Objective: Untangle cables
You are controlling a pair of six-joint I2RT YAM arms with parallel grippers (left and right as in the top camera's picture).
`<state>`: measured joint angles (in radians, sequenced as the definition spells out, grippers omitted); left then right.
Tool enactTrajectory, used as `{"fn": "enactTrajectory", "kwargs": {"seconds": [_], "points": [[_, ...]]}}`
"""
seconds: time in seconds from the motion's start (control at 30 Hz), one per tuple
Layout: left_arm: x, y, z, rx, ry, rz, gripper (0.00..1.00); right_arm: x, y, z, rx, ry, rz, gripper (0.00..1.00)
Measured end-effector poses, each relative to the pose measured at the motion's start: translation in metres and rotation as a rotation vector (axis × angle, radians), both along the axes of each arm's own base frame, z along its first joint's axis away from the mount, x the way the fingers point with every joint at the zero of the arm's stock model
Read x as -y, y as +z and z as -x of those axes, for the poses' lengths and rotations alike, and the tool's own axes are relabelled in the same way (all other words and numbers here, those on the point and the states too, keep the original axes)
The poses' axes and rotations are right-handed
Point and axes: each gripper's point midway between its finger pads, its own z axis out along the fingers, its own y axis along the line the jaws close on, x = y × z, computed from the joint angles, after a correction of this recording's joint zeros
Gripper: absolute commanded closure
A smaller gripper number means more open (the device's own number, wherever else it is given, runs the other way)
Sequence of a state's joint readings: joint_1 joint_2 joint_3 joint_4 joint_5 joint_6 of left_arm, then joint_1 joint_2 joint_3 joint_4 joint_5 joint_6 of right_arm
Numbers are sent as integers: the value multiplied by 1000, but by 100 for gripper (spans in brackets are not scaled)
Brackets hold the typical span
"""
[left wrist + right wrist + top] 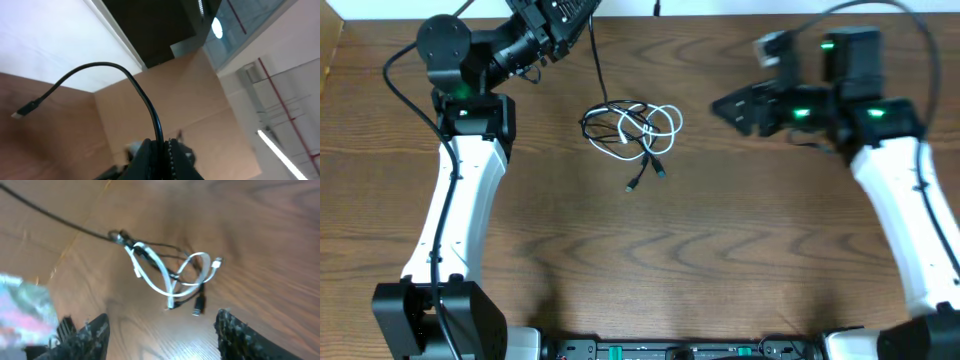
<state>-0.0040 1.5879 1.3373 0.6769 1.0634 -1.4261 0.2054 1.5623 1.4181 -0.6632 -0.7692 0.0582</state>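
A black cable point(596, 60) and a white cable point(665, 128) lie knotted together at the table's middle back. My left gripper point(575, 15) at the back edge is shut on the black cable, which runs taut from the tangle up to it. In the left wrist view the black cable point(125, 77) arcs out of the shut jaws point(164, 150) and ends in a plug at the left. My right gripper point(725, 105) is open and empty, right of the tangle. The right wrist view shows the white cable point(160, 272) looped with the black cable point(50, 215) ahead of the open fingers point(162, 332).
The wooden table point(650, 260) extends toward the front. Cardboard panels point(190, 100) stand along the table's left edge. The arm bases stand at the front left and front right.
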Motion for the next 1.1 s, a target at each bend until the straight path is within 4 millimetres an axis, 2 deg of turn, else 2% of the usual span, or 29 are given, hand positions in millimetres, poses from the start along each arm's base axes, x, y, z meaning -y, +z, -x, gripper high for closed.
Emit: {"fn": "enactTrajectory", "kwargs": {"seconds": [0.2,0.37,0.43,0.47,0.5,0.53,0.57,0.63,0.67,0.73,0.8,0.97,1.03,1.1], "points": [[11,0,4,-58,-37,34,93,-40,-37,3,-1,121,62,33],[17,1,6,-99,-62,58,93,-60,-74,-19,30,144,105,37],[22,1,8,-106,-75,61,93,-66,-90,-33,47,135,114,43],[25,1,10,-109,-83,62,92,-67,-99,-39,47,122,122,47],[29,1,11,-112,-93,63,93,-67,-109,-47,36,95,134,56],[33,0,13,-117,-102,64,93,-65,-119,-55,25,60,149,68],[36,1,14,-118,-109,65,93,-61,-132,-62,-8,6,174,87],[41,1,17,-123,-124,66,93,-45,-160,-65,-122,-115,242,97],[43,0,17,-124,-127,66,92,-30,-179,-62,-217,-211,303,99],[43,0,17,-125,-126,66,93,-1,-203,-51,-346,-356,411,99],[39,1,16,-118,-117,64,93,29,-217,-45,-421,-483,505,99],[10,-3,3,-86,-40,36,92,106,-225,-31,-543,-700,657,99],[-7,-11,-5,-105,6,19,93,136,-223,-27,-585,-757,674,99],[-24,-30,-14,-164,55,-9,93,160,-220,-23,-625,-790,667,99]]}}
